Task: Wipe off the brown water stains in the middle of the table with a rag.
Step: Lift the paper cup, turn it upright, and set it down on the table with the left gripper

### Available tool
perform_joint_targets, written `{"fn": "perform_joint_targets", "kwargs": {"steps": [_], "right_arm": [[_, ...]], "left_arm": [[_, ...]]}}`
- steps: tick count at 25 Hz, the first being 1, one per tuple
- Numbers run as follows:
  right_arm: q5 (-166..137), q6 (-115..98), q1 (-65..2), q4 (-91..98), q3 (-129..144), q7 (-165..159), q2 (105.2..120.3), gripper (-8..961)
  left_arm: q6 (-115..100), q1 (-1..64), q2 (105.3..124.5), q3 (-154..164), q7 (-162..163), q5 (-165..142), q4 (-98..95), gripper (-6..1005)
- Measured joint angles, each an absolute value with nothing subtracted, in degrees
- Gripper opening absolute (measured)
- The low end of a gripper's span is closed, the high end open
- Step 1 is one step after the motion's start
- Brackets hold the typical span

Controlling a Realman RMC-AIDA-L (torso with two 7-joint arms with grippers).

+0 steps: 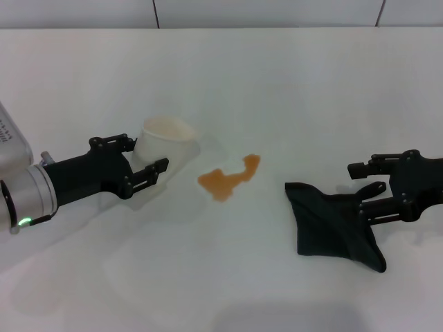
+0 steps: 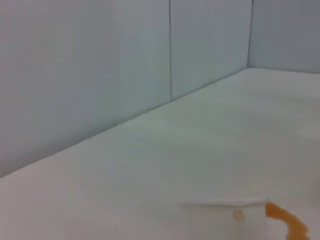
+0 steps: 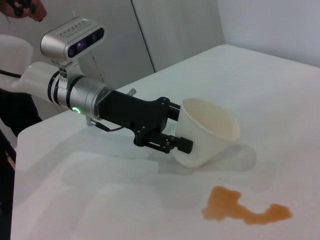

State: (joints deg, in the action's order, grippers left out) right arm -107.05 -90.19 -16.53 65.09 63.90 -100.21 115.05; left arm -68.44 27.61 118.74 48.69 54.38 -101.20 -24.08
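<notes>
Worktop (image 1: 291,90): white, plain. Brown water stains (image 1: 228,178): mid-worktop, glossy, orange-brown. Rag (image 1: 331,227): dark, crumpled, flat on worktop, right of stains, apart from them. Right tool (image 1: 374,196): fingers parted, at rag's right edge, tips above cloth. Left tool (image 1: 147,156): clamped on tilted whitish cup (image 1: 166,144), left of stains.
</notes>
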Motion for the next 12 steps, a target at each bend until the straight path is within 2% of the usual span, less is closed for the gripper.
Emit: {"fn": "perform_joint_targets", "kwargs": {"steps": [12], "right_arm": [[-107.00, -89.95, -16.52, 65.13, 63.90, -100.29, 115.05, 829]], "left_arm": [[-68.65, 26.39, 118.86, 48.69, 54.74, -101.47, -26.44, 537]]}}
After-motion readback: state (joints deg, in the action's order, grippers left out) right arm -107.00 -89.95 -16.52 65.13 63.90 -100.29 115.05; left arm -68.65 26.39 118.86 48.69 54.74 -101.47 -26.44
